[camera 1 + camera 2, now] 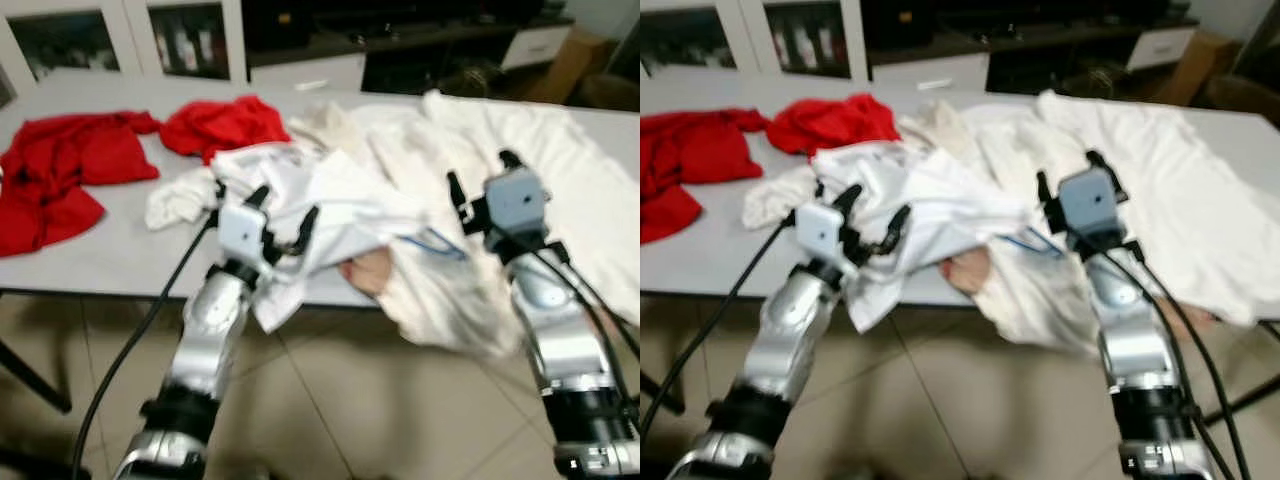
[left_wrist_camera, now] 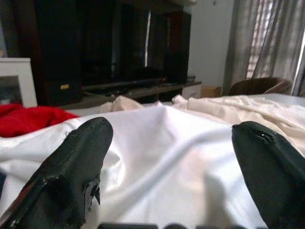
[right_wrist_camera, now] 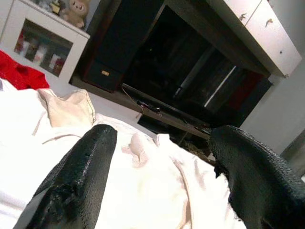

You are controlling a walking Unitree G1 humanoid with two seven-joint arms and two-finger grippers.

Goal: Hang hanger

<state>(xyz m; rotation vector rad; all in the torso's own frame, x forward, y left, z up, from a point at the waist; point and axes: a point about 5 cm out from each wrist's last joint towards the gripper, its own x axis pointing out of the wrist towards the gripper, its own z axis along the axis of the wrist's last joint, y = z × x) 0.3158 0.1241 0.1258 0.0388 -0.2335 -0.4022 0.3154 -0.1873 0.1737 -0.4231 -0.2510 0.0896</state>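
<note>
Reaching forward from the near edge, both silver arms stood over a tiled floor [image 1: 330, 400].

- Left gripper [image 1: 285, 215]: at the near edge of the bench [image 1: 120, 250], jaws spread, fingers [image 2: 71, 171] either side of a white shirt [image 1: 330, 200] without pinching it.
- Right gripper [image 1: 480, 180]: further right, above the cream heap, jaws released and holding nothing; black cables trailed down its arm.
- White shirt: bunched at the near edge, a fold hanging over the front of the bench.
- Hanger: could not be told for certain; a thin blue line [image 1: 435, 240] showed at the shirt's right side, and something pinkish [image 1: 368, 272] sat under the overhanging cloth.
- Cream cloth [image 1: 540, 170]: spread over the right of the bench, a fold drooping off the near edge.
- Red garments [image 1: 70, 170]: left side, further back, one more red piece [image 1: 225, 125] nearer the middle.
- White cabinets [image 1: 130, 35] with glass doors: far left, behind the bench.
- Dark media unit [image 2: 119, 47]: far centre.
</note>
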